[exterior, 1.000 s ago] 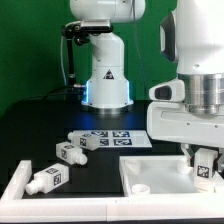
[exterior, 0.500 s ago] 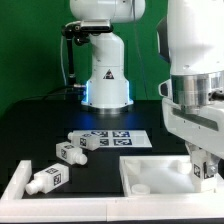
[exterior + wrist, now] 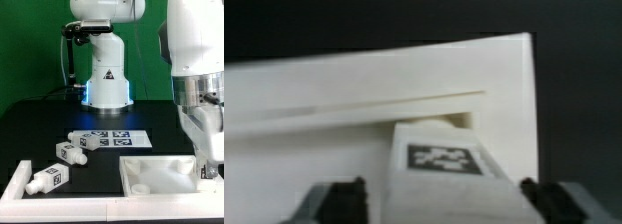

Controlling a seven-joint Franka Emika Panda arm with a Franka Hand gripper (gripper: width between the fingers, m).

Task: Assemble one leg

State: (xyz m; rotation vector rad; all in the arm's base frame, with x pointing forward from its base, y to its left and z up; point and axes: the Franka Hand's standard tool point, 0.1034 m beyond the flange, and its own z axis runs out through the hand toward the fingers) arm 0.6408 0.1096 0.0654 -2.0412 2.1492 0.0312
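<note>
Pincer (image 3: pixel 438 200) tight around a tagged leg (image 3: pixel 446 155), low over the rimmed white tray (image 3: pixel 160 175).

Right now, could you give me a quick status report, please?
Gripper shut on a leg. Held over the white tray part. Nothing seen blocking.
</note>
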